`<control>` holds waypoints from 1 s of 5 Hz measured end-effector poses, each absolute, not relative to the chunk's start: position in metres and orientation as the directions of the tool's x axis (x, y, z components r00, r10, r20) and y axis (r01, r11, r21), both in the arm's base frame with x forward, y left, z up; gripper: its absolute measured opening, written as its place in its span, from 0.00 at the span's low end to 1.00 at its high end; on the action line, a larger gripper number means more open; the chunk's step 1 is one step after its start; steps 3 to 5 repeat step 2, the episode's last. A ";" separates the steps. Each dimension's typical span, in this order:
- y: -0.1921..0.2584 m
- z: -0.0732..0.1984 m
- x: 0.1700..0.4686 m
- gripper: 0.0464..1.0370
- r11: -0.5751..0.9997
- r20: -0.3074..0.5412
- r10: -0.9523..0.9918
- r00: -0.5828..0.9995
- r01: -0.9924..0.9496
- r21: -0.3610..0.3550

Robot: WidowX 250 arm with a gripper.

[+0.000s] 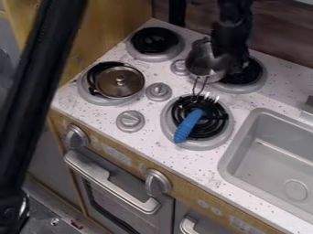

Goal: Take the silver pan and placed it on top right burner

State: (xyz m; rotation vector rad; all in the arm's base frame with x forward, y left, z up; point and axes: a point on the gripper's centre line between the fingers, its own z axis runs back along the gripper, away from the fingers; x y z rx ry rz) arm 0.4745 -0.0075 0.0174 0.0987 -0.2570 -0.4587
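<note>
1. From where I stood, the lidded metal pan [120, 83] on the left burner looked well out of trouble; only a wide swing to that side would have knocked it
2. The small grey knob [178, 67] sat close beside the shiny silver pan [203, 59], so setting down too early could have perched the base on it and tipped the pan
3. The thin wire handle [199, 86] pointed down toward the blue-handled utensil [188, 124] on the lower right burner; a low, sideways move might have snagged its prongs and dragged it along
4. The silver pan was tilted, just left of the black coiled top right burner [249, 73] and partly in front of it; releasing it at that slant could have let it land on its edge and roll
5. As for the black gripper [228, 66], the pan's right side met it, with the bowl lying to the left of the jaws, but whether they were spread or pinching the rim I could not tell
</note>
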 end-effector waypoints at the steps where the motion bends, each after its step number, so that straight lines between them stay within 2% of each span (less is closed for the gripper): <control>1: -0.007 0.037 0.438 0.96 0.948 0.110 -0.309 0.945 0.297 0.113; 2: -0.009 0.040 0.395 0.96 0.987 -0.010 -0.146 0.989 0.146 0.059; 5: -0.009 0.040 0.395 0.96 0.987 -0.010 -0.146 0.989 0.146 0.059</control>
